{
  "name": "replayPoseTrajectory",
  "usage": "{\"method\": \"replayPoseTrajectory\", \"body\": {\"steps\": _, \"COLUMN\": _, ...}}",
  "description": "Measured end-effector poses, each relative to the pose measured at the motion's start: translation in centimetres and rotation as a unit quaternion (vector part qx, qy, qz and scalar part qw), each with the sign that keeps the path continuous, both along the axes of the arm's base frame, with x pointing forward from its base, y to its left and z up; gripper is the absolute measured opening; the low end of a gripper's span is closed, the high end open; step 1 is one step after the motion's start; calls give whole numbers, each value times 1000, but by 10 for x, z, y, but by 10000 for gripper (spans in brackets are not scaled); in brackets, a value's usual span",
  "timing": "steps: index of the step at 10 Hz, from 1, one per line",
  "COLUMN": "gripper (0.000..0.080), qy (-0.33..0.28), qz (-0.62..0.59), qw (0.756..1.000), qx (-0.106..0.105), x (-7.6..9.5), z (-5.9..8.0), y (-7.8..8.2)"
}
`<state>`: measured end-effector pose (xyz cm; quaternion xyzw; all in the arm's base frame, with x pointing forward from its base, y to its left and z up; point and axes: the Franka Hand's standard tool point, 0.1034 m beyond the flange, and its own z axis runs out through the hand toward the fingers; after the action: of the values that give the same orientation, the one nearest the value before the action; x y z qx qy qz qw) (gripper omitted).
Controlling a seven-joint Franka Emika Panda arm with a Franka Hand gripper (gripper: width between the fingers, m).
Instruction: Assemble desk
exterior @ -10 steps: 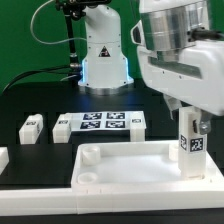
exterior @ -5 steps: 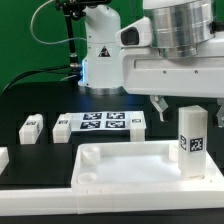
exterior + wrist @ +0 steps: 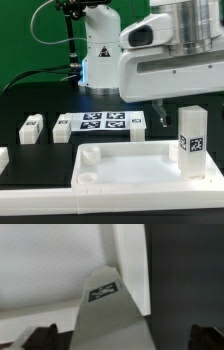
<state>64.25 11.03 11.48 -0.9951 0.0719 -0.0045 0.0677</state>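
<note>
The white tray-like tabletop (image 3: 120, 151) lies at the front of the black table. One white square leg (image 3: 192, 141) with a black-and-white tag stands upright in its corner at the exterior view's right. My gripper (image 3: 184, 104) hangs open around the leg's top, and its fingers do not touch the leg. In the wrist view the leg (image 3: 110, 308) rises between the two dark fingertips (image 3: 45, 336) with a gap on each side. The tabletop (image 3: 50, 263) lies beneath.
Several loose white legs lie behind the tabletop, one (image 3: 32, 126) toward the exterior view's left and one (image 3: 138, 122) beside the marker board (image 3: 100, 122). The arm's base (image 3: 105, 55) stands at the back, before a green backdrop.
The gripper has opened and let go of the upright leg. The leg stays standing in the tabletop's corner.
</note>
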Motion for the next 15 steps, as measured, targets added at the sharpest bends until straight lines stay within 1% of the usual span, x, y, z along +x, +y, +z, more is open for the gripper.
{"method": "replayPoseTrajectory", "body": {"steps": 1, "gripper": 624, "qy": 0, "qz": -1, "qw": 1000, "qx": 0, "x": 0, "z": 0, "y": 0}}
{"method": "replayPoseTrajectory", "body": {"steps": 2, "gripper": 624, "qy": 0, "qz": -1, "qw": 1000, "qx": 0, "x": 0, "z": 0, "y": 0}}
{"method": "replayPoseTrajectory", "body": {"steps": 3, "gripper": 447, "qy": 3, "qz": -22, "qw": 1000, "qx": 2, "x": 0, "z": 0, "y": 1}}
{"method": "replayPoseTrajectory", "body": {"steps": 4, "gripper": 447, "qy": 9, "qz": -62, "qw": 998, "qx": 4, "x": -1, "z": -1, "y": 1}}
{"method": "replayPoseTrajectory", "body": {"steps": 5, "gripper": 298, "qy": 14, "qz": -95, "qw": 995, "qx": 4, "x": -1, "z": -1, "y": -2}}
{"method": "replayPoseTrajectory", "body": {"steps": 7, "gripper": 298, "qy": 26, "qz": -176, "qw": 984, "qx": 5, "x": -1, "z": -1, "y": -2}}
{"method": "replayPoseTrajectory", "body": {"steps": 8, "gripper": 297, "qy": 36, "qz": -244, "qw": 969, "qx": 5, "x": -2, "z": -2, "y": -1}}
{"method": "replayPoseTrajectory", "body": {"steps": 9, "gripper": 296, "qy": 47, "qz": -311, "qw": 949, "qx": 4, "x": -3, "z": -2, "y": 2}}
{"method": "replayPoseTrajectory", "body": {"steps": 10, "gripper": 296, "qy": 51, "qz": -387, "qw": 921, "qx": 8, "x": -2, "z": -2, "y": 5}}
{"method": "replayPoseTrajectory", "body": {"steps": 12, "gripper": 296, "qy": 57, "qz": -522, "qw": 851, "qx": 21, "x": -1, "z": -2, "y": 6}}
{"method": "replayPoseTrajectory", "body": {"steps": 13, "gripper": 296, "qy": 64, "qz": -571, "qw": 818, "qx": 32, "x": -1, "z": -3, "y": 5}}
{"method": "replayPoseTrajectory", "body": {"steps": 14, "gripper": 296, "qy": 67, "qz": -595, "qw": 800, "qx": 38, "x": -1, "z": -3, "y": 4}}
{"method": "replayPoseTrajectory", "body": {"steps": 15, "gripper": 296, "qy": 67, "qz": -593, "qw": 802, "qx": 38, "x": -1, "z": -3, "y": 5}}
